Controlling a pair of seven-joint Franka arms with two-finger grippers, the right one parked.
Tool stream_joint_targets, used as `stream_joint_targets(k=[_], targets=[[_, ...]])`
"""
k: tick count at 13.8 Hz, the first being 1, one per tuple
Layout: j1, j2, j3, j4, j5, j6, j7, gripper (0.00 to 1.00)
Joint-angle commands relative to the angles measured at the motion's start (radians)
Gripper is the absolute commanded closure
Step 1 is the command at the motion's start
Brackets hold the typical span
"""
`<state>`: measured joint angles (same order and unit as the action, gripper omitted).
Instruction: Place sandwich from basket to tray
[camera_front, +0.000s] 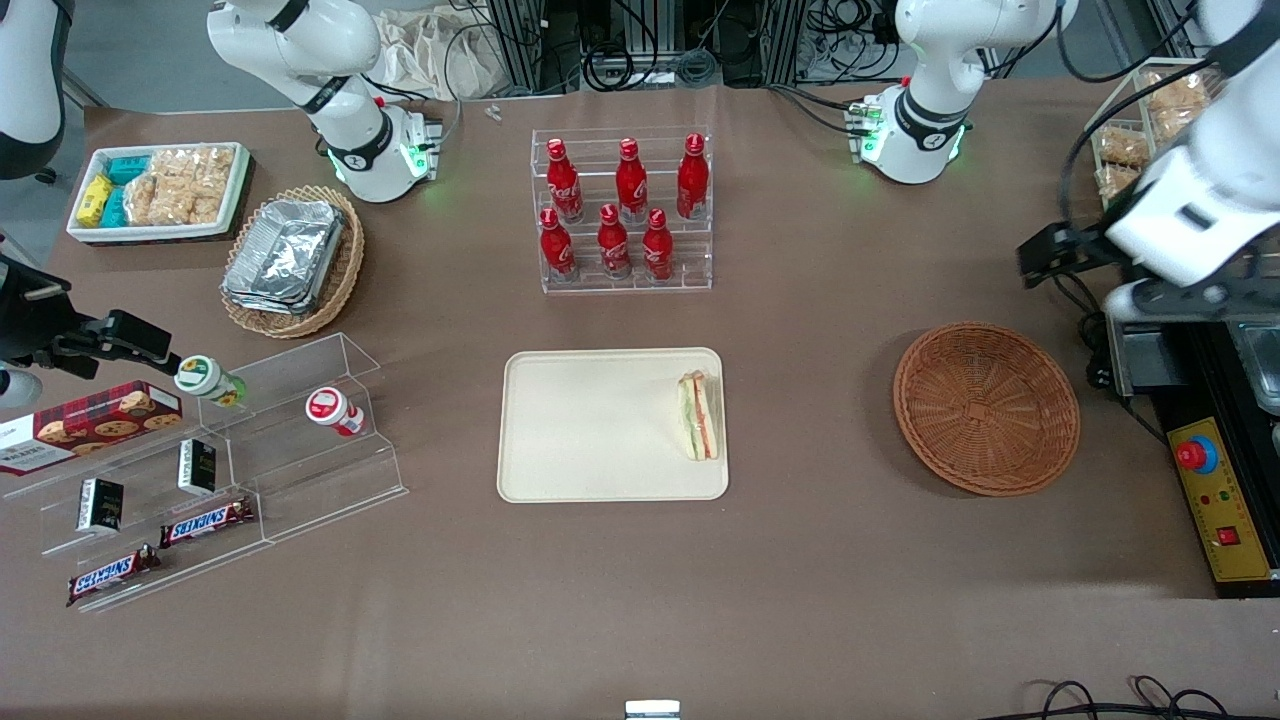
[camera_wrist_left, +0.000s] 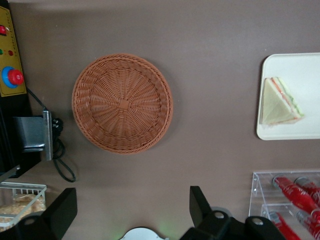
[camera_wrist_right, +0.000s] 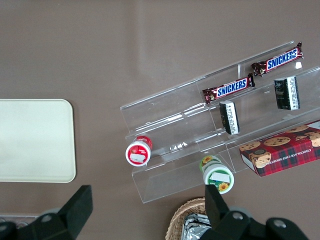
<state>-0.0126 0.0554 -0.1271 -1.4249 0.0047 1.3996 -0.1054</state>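
Observation:
The sandwich (camera_front: 699, 415) (camera_wrist_left: 280, 102) lies on the cream tray (camera_front: 600, 430) (camera_wrist_left: 300, 70) (camera_wrist_right: 35, 140), close to the rim that faces the basket. The round reddish-brown basket (camera_front: 986, 407) (camera_wrist_left: 122, 103) sits on the table with nothing in it, toward the working arm's end. My gripper (camera_front: 1035, 258) (camera_wrist_left: 130, 210) hangs high over the table, beside the basket and farther from the front camera than it. It is open, its two black fingers (camera_wrist_left: 200, 205) wide apart with only bare table between them.
A clear rack of red cola bottles (camera_front: 625, 210) (camera_wrist_left: 292, 197) stands farther from the front camera than the tray. A yellow control box with a red button (camera_front: 1215, 500) (camera_wrist_left: 11, 77) lies beside the basket. Toward the parked arm's end are a foil-container basket (camera_front: 292, 260), a snack tray (camera_front: 160, 190) and an acrylic snack shelf (camera_front: 220, 460).

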Motion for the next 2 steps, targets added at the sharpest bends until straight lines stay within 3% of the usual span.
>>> stream_joint_targets(k=[1, 2], targets=[[-0.020, -0.026, 0.023, -0.029, -0.008, -0.019, 0.050, 0.00], [-0.021, -0.025, 0.023, -0.026, -0.003, -0.019, 0.055, 0.00]])
